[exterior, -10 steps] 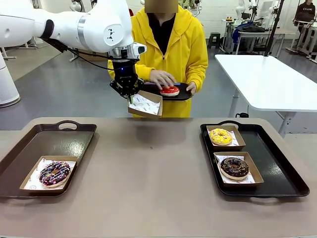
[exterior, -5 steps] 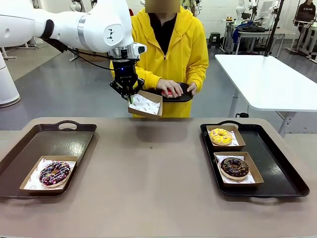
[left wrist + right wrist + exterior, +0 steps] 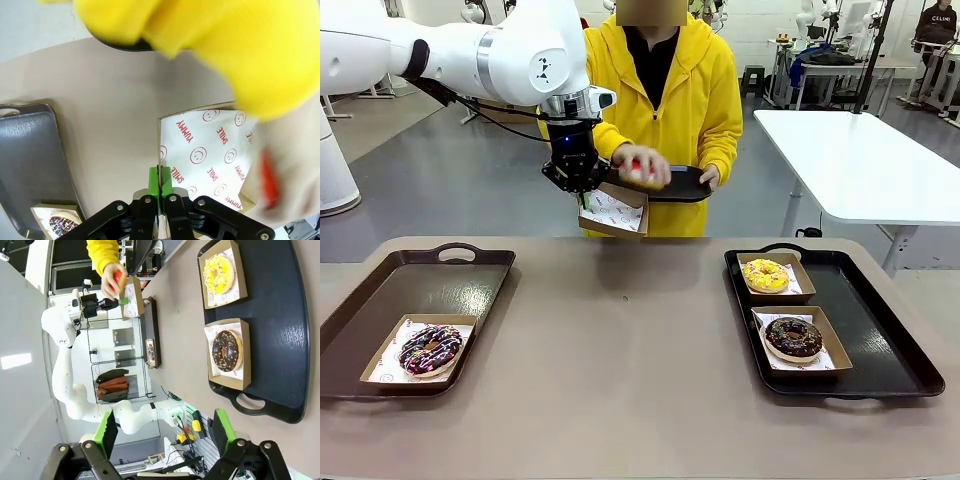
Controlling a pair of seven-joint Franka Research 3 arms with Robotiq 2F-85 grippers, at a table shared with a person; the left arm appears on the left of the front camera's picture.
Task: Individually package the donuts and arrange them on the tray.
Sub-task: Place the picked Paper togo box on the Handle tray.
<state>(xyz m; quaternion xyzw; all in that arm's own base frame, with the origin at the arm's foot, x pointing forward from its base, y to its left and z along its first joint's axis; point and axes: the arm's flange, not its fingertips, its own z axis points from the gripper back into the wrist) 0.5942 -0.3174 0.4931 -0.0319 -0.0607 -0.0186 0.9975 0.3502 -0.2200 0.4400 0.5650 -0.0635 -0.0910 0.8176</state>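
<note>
Red-glazed donut (image 3: 638, 169) sits upper centre of front view, in the person's hand (image 3: 645, 165), lifted off the small black tray (image 3: 686, 184) the person holds w/ the other hand, and just above the empty paper-lined box (image 3: 614, 211). That box hangs in air past the table's far edge, tilted, pinched at its near wall by the left gripper (image 3: 582, 188): jaws fully closed on the cardboard rim, green pads (image 3: 154, 181) clamping the wall at bottom centre of left wrist view, printed liner (image 3: 210, 152) spread to the right, blurred hand and red sliver at the right edge. So the step in hand looks like the last boxing: person loading donut no. 4 into the box the robot presents. Other three are already packaged: yellow-iced donut (image 3: 766, 275) and chocolate sprinkle donut (image 3: 794, 338) each in a box on the right tray (image 3: 890, 345), right of frame; pink-drizzle donut (image 3: 430, 349) boxed on the left tray (image 3: 380, 290), lower left. Right gripper (image 3: 165, 432) is spread wide at bottom of its wrist view, holding nothing, held up well clear off to the side of the right tray. Next move, by my read: keep the box steady and grip firm til the donut lands, since added wt on a one-edge pinch could tip it; then carry it level to a tray, prob. the left one w/ room beside the drizzle box, set down flat, release.
</note>
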